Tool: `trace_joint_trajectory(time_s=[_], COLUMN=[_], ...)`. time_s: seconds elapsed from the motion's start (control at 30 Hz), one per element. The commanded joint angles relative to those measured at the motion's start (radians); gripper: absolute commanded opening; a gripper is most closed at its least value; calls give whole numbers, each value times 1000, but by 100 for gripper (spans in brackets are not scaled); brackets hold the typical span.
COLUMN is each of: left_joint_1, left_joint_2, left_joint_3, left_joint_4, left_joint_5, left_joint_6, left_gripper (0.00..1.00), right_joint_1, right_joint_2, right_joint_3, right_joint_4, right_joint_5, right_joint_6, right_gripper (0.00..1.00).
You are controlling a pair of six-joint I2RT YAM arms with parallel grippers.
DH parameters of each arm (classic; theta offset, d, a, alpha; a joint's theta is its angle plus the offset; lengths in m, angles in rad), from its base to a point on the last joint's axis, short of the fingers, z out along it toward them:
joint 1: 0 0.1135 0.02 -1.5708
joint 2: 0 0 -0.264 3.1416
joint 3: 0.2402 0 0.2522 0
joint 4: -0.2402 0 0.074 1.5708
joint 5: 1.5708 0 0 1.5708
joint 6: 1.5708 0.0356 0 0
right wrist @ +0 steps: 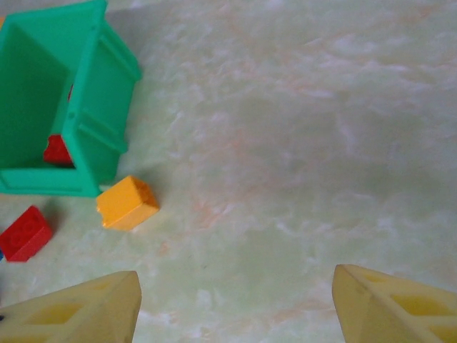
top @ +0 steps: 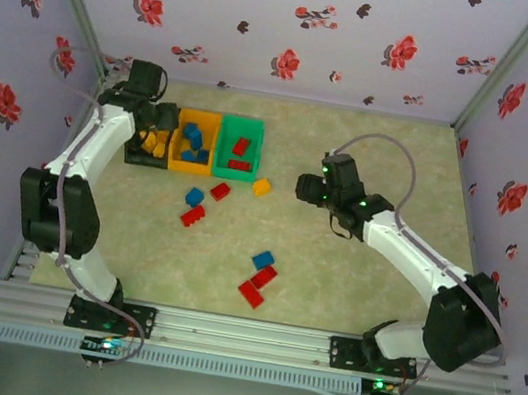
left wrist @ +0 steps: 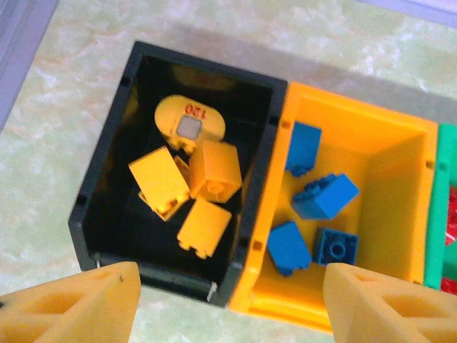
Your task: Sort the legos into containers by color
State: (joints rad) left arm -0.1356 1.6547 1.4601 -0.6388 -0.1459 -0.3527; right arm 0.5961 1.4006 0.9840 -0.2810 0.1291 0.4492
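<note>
My left gripper (top: 159, 125) (left wrist: 228, 307) hangs open above the near rims of the black bin (left wrist: 89, 214) and the orange bin (left wrist: 400, 136). It holds nothing. Several yellow legos (left wrist: 207, 171) lie in the black bin, and several blue legos (left wrist: 325, 196) lie in the orange one. The green bin (top: 244, 123) (right wrist: 100, 107) holds red legos (top: 241, 148). My right gripper (top: 304, 186) (right wrist: 235, 307) is open and empty over bare table, to the right of a loose yellow lego (top: 262, 186) (right wrist: 127, 203).
Loose legos lie in front of the bins: a red one (top: 219, 191) (right wrist: 25, 232), a blue one (top: 194, 196) and a red one (top: 193, 214). Nearer the table's middle are a blue lego (top: 263, 258) and two red ones (top: 264, 277) (top: 251, 293). Floral walls enclose the table.
</note>
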Motion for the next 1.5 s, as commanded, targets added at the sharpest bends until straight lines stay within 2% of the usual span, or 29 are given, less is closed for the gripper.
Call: trace_joint_trajectory(time_s=[0.0,0.13,0.37,0.6,0.87,1.23,1.47], left_joint_1=[-46,-95,-128,-131,-130,-132,-132], left_joint_2=[-75,-161,-289,-321,-320,-330,-325], left_joint_3=[-76,-179,-326,-360,-356,-339,-323], left_joint_4=[-3,3,11,-18,-1,-25,-41], left_joint_5=[-8,-12,-12,-14,21,25,23], left_joint_6=[-46,-74,-123,-119,-126,-123,-118], left_gripper=[69,70,69,69,70,69,69], right_joint_1=[46,98,204,301,398,423,423], right_joint_2=[50,78,146,217,248,317,353], right_joint_3=[51,59,76,120,62,35,41], right_joint_4=[16,-47,-176,-250,-268,-267,-258], right_joint_5=[-40,-88,-115,-101,-108,-111,-99], right_joint_6=[-33,-71,-75,-64,-6,-18,-20], right_gripper=[72,73,76,81,84,83,75])
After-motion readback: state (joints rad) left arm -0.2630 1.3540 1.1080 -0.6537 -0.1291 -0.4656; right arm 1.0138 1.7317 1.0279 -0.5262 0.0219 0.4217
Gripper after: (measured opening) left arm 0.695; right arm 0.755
